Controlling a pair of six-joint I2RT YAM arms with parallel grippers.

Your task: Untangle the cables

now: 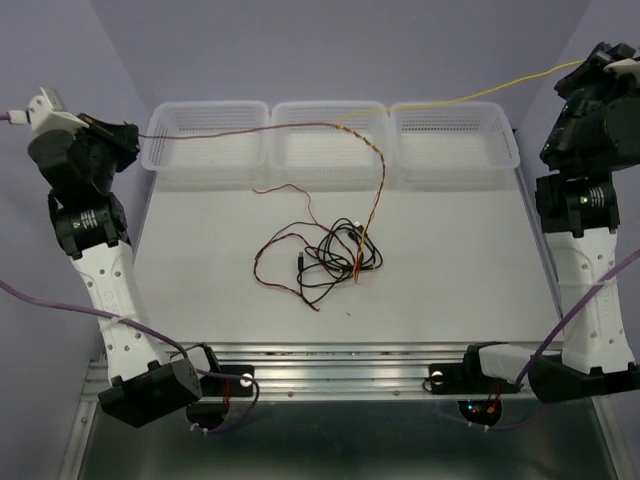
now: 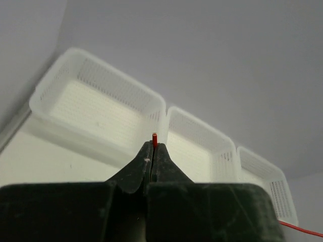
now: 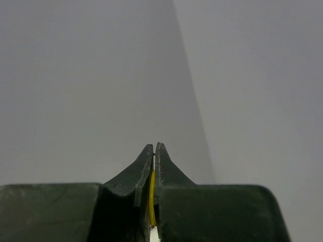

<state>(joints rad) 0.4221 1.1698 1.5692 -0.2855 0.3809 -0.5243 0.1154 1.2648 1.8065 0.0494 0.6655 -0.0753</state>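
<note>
Centrally, item one: the heap [image 1: 335, 262] of three cables, lying about mid-table [image 1: 200, 260].

- Black cable [image 1: 318, 282]: wholly in the heap, its loops flat on the surface. A small dark plug [image 1: 300, 260] shows at the heap's left side.
- Red cable [image 1: 220, 133]: one stretch wanders loose on the surface to the left of the heap. Another climbs out of the heap twisted together with the yellow. Above the middle basket it parts from the yellow and runs left through the air to my left pincer.
- Yellow cable [image 1: 480, 95]: wound with the red from the heap upward, then off to the right and higher, passing over the right basket to my right pincer.
- Left pincer [image 1: 125, 135]: raised at the far left and clamped on the red cable. My wrist view shows the red end [image 2: 154, 137] poking just past the closed fingertips.
- Right pincer [image 1: 590, 62]: raised at the far right and clamped on the yellow cable. A yellow strand [image 3: 151, 196] is pinched between the fingers in my wrist view.
- Baskets: three white mesh ones, left [image 1: 205, 165], middle [image 1: 325, 165] and right [image 1: 455, 165], set side by side along the far edge.
</note>
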